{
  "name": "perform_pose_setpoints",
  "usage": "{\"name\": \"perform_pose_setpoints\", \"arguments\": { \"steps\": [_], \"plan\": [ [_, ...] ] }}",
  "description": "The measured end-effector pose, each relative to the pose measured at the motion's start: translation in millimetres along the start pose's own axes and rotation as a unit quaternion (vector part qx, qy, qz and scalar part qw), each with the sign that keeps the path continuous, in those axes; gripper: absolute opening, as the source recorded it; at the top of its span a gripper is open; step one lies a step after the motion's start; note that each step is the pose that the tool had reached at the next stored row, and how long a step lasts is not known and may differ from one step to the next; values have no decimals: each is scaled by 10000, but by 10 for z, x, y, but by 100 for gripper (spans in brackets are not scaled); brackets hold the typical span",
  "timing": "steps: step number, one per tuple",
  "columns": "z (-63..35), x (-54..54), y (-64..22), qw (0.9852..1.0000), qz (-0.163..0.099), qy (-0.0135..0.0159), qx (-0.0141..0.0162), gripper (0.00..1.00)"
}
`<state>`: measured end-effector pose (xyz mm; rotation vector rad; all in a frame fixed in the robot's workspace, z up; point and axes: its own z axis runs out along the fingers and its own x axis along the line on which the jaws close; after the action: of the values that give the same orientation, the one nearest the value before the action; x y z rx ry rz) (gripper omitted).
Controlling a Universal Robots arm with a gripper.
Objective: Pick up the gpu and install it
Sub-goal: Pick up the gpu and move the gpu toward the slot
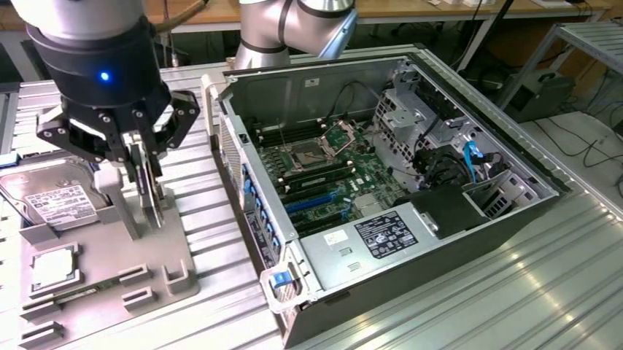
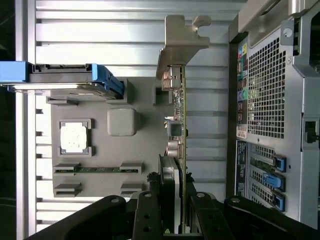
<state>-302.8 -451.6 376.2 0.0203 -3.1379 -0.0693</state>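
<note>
GPU stands on edge over the grey parts tray, just beside the open computer case. The tool is clamped on one end of the card. The pick is in hand, though I cannot tell if the card has cleared its slot; installation remains. The arm hangs straight down above the tray on the desk.

My gripper is black: linked bars pinned with small round silver bolts, ending in two slim dark fingers. Above sits a glossy black collar with one small blue light. My arm is silver-grey tubing with rounded joints.
</note>
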Motion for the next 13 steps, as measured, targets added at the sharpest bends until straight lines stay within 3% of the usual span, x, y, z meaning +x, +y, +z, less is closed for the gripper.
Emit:
{"name": "perform_pose_setpoints", "arguments": {
  "steps": [7,11,13],
  "plan": [
    [-315,0,15,10000,0,0,-1,28],
    [-447,1,24,10000,-1,0,-12,28],
    [-462,1,25,10000,0,-1,-14,28]
  ]
}}
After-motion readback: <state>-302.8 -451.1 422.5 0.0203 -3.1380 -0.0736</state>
